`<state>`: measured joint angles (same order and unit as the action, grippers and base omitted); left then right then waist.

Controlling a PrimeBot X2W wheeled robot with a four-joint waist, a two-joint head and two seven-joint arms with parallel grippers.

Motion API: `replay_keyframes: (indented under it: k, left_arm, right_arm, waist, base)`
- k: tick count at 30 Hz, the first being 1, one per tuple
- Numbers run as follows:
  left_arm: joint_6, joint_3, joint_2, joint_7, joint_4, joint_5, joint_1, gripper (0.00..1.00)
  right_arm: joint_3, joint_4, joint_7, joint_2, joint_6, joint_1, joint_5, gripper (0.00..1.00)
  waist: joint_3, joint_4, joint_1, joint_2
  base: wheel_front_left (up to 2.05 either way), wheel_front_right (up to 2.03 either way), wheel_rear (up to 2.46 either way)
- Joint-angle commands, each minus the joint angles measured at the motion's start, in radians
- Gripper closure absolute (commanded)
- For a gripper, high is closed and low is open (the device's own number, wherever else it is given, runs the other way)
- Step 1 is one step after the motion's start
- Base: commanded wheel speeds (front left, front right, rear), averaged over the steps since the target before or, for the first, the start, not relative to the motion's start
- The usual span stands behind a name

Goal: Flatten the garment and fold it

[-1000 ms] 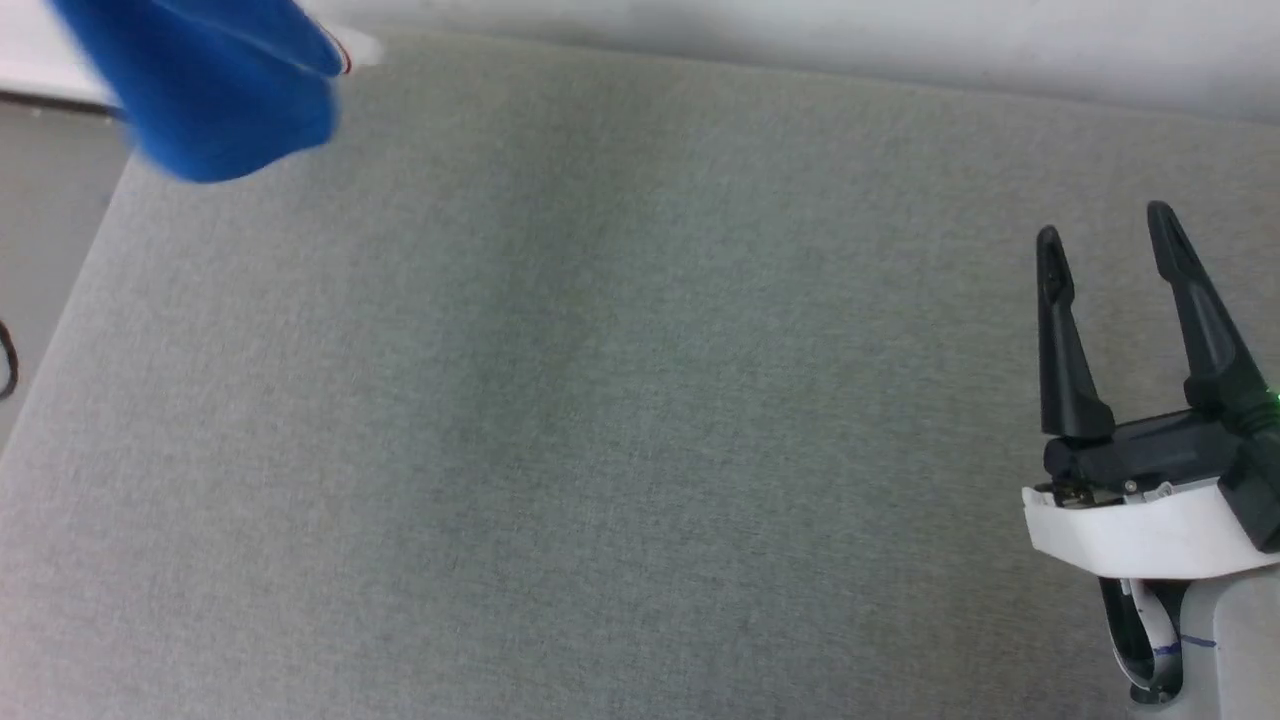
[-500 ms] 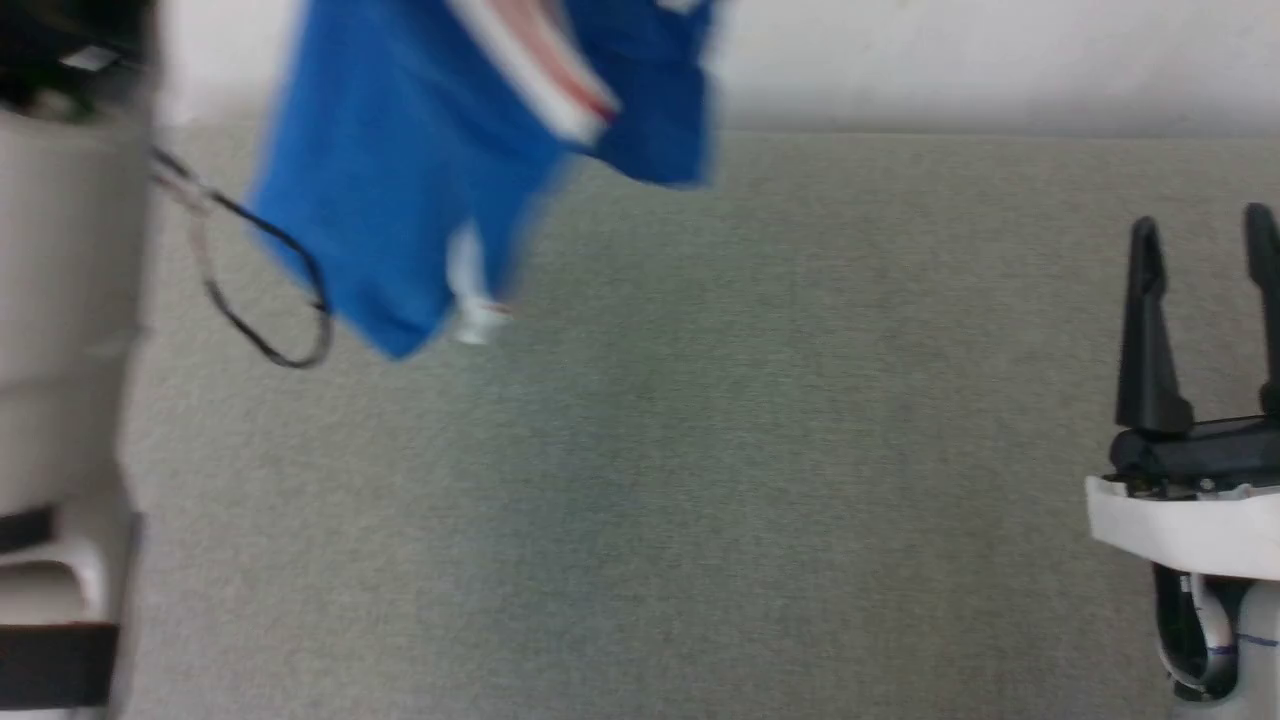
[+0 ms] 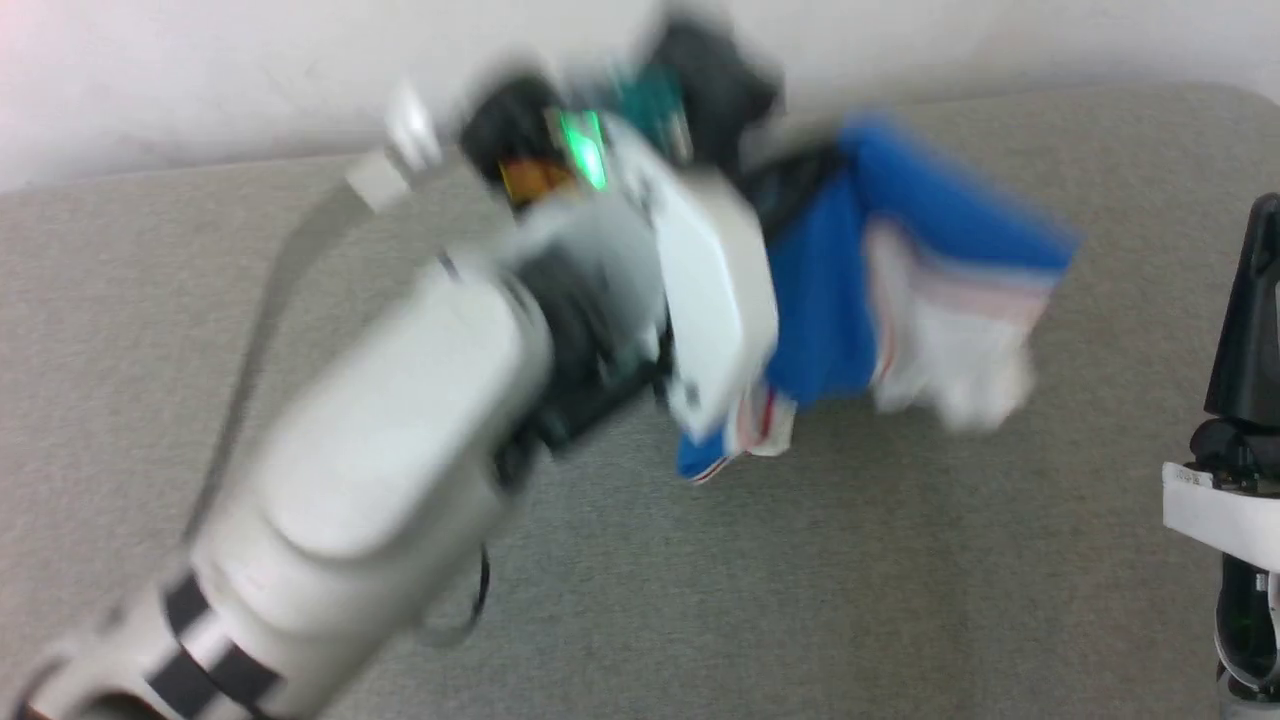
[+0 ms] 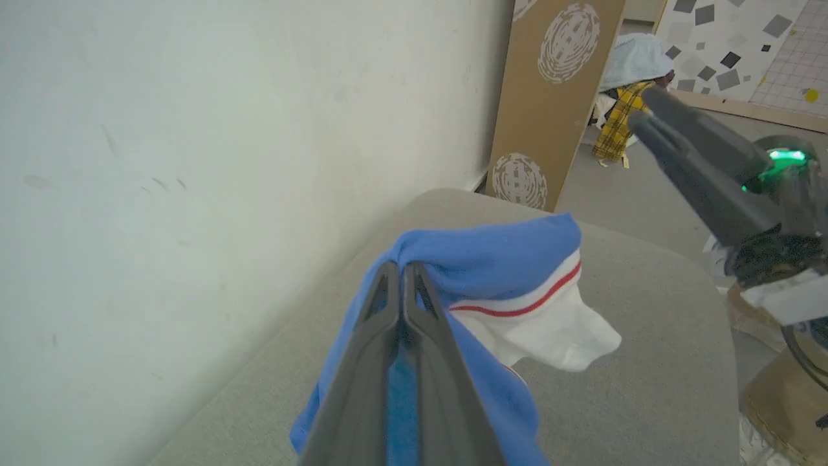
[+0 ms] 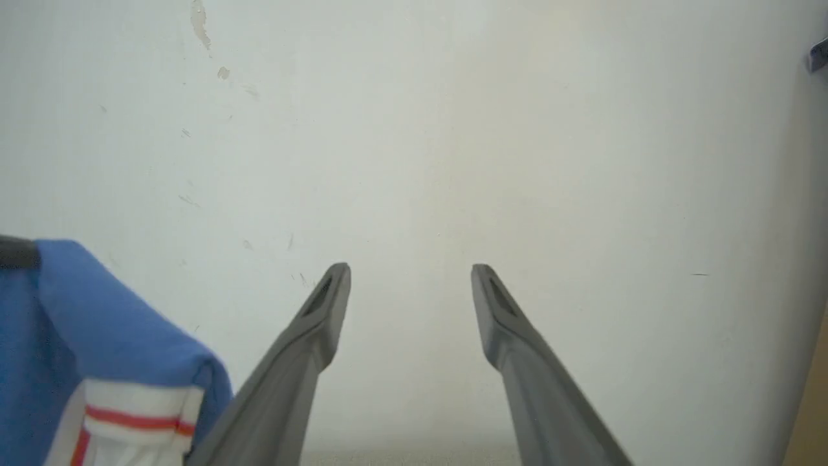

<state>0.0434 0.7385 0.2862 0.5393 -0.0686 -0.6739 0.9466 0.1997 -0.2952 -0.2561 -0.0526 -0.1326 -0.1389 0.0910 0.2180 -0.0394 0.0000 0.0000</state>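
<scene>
The pale left arm (image 3: 400, 430) comes from the near left corner of the grey worktop (image 3: 900, 600) toward its far edge, and it looks blurred in the head view. At its end the left fingers (image 4: 402, 270) are pressed together on a fold of the blue T-shirt (image 4: 491, 255); only a thin strip of blue cloth shows between them. The T-shirt hangs from this grip in a bunch, not spread out. It is over the far part of the worktop, a little right of the middle and close to the white wall (image 4: 194, 162). One white sleeve (image 4: 556, 333) with a red-and-white striped band sticks out to the right of the fingers, and more blue cloth hangs below them. I cannot tell whether the lowest part of the cloth touches the worktop.

Further right, the right fingers (image 4: 650, 110) are near the T-shirt but do not touch it, above the right edge of the worktop. They are spread wide with nothing between them, and they point toward the wall. A green light (image 4: 784, 155) glows on the wrist behind them.

Beyond the far right corner of the worktop, on the floor (image 4: 614, 194), a brown cardboard panel (image 4: 556, 97) with round printed patterns stands by the wall. Beside it lies a heap of clothes (image 4: 631, 71), light blue and yellow checked.
</scene>
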Motion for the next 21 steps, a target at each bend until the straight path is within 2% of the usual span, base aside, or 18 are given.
replay_keyframes:
  k: [1,6,12,13,14,18,21]
  left_arm:
    - [0.007,0.045,0.002,-0.03,0.036,0.035,-0.068,1.0]
    - [-0.004,0.161,-0.026,-0.13,0.228,0.087,-0.248,1.0]
    - [-0.027,0.183,-0.089,-0.225,0.401,0.083,-0.328,1.0]
    - [-0.032,0.179,-0.102,-0.254,0.42,0.088,-0.327,0.95]
    - [-0.032,0.171,-0.116,-0.278,0.431,0.082,-0.327,0.01]
    - [-0.041,0.117,-0.134,-0.367,0.399,0.066,-0.301,0.0]
    - [-0.061,0.059,-0.104,-0.409,0.308,0.048,-0.299,0.0]
  right_arm:
    - [-0.001,-0.002,-0.005,0.002,0.002,0.008,0.009,0.0]
    - [-0.024,0.006,-0.005,0.002,0.002,0.013,0.019,0.0]
    - [-0.031,0.007,-0.005,0.002,0.002,0.019,0.02,0.0]
    - [-0.029,0.007,-0.005,0.002,0.002,0.021,0.018,0.0]
    - [-0.027,0.009,-0.005,0.002,0.002,0.022,0.016,0.0]
    - [-0.026,0.012,-0.006,0.002,0.002,0.028,0.008,0.0]
    - [-0.027,0.015,-0.006,0.002,0.002,0.036,0.003,0.0]
  waist:
    - [0.014,-0.031,0.0,0.0]
    - [0.021,-0.051,0.0,0.0]
    - [0.021,-0.049,0.0,0.0]
    - [0.02,-0.044,0.0,0.0]
    - [0.017,-0.039,0.0,0.0]
    - [-0.002,-0.014,0.0,0.0]
    - [-0.024,0.009,0.0,0.0]
  base:
    - [0.0,0.0,0.0]
    - [0.0,0.0,0.0]
    - [0.0,0.0,0.0]
    - [0.0,0.0,0.0]
    - [0.0,0.0,0.0]
    - [0.0,0.0,0.0]
    - [0.0,0.0,0.0]
